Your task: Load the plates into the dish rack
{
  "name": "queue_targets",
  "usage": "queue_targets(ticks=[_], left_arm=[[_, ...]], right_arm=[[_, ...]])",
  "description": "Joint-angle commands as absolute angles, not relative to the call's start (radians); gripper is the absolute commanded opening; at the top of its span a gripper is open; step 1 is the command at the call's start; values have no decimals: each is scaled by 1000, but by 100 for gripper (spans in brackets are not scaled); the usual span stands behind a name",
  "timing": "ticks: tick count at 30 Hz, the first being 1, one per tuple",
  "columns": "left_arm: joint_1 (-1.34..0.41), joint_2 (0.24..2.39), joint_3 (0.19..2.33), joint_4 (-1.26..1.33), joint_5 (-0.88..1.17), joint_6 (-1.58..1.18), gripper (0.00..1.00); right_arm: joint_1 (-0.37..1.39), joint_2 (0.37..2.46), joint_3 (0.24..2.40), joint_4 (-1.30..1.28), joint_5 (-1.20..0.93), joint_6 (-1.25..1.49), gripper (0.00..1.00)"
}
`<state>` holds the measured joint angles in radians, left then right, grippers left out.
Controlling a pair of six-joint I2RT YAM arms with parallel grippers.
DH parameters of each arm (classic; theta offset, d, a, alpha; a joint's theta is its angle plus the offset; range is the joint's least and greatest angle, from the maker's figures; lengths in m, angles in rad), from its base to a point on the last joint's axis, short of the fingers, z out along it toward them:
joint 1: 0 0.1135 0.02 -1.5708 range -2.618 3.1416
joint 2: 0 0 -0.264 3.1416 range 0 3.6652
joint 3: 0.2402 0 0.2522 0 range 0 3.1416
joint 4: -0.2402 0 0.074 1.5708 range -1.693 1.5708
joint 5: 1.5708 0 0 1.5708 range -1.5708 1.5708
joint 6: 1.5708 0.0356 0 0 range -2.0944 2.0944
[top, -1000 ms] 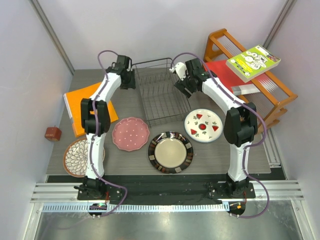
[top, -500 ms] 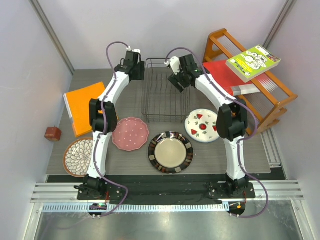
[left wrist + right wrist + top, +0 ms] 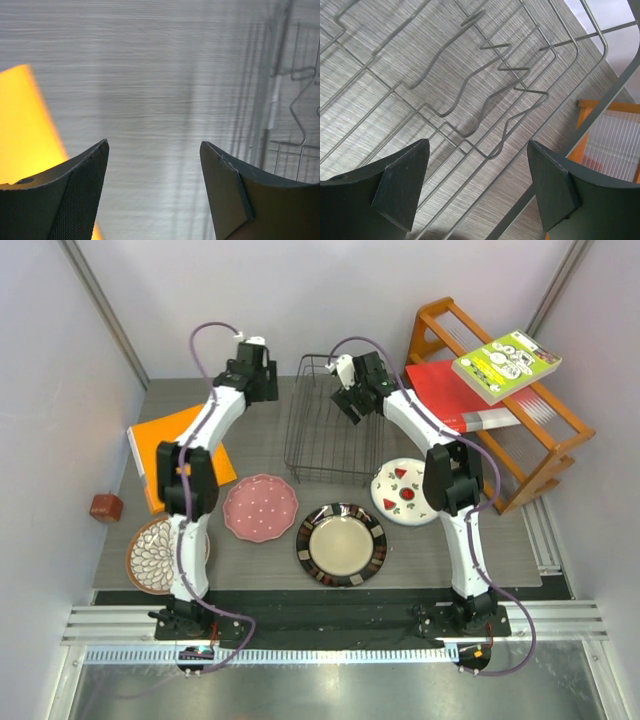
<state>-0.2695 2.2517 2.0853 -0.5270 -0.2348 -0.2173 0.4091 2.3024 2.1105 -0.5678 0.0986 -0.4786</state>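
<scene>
The black wire dish rack (image 3: 330, 430) stands empty at the back middle of the table. Four plates lie flat in front of it: pink dotted (image 3: 260, 507), dark-rimmed with cream centre (image 3: 341, 544), white with red fruit (image 3: 405, 490), and brown-rimmed petal (image 3: 153, 555) at the far left. My left gripper (image 3: 256, 378) is open and empty just left of the rack's back left corner; its wrist view (image 3: 154, 144) shows bare table, with rack wires (image 3: 295, 100) to the right. My right gripper (image 3: 355, 395) is open and empty over the rack's back right part (image 3: 477, 144), above the prongs (image 3: 470, 100).
An orange folder (image 3: 175, 455) lies at the left, also in the left wrist view (image 3: 20, 125). A small red-brown block (image 3: 105, 507) sits at the left edge. The orange wooden shelf (image 3: 520, 410) at the right holds books (image 3: 505, 365); it also shows in the right wrist view (image 3: 610, 107).
The rack has turned slightly. My left gripper came up to the rack's left rim, then drew back left. My right gripper has moved a little left and back over the rack.
</scene>
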Motion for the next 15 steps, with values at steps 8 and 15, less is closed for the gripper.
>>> queue_targets(ticks=[8, 15], left_arm=[[-109, 1784, 1803, -472, -244, -304, 75], [-103, 1727, 1695, -476, -233, -305, 75]], right_arm=[[407, 2361, 2212, -522, 164, -520, 85], [407, 2499, 2374, -482, 209, -551, 87]])
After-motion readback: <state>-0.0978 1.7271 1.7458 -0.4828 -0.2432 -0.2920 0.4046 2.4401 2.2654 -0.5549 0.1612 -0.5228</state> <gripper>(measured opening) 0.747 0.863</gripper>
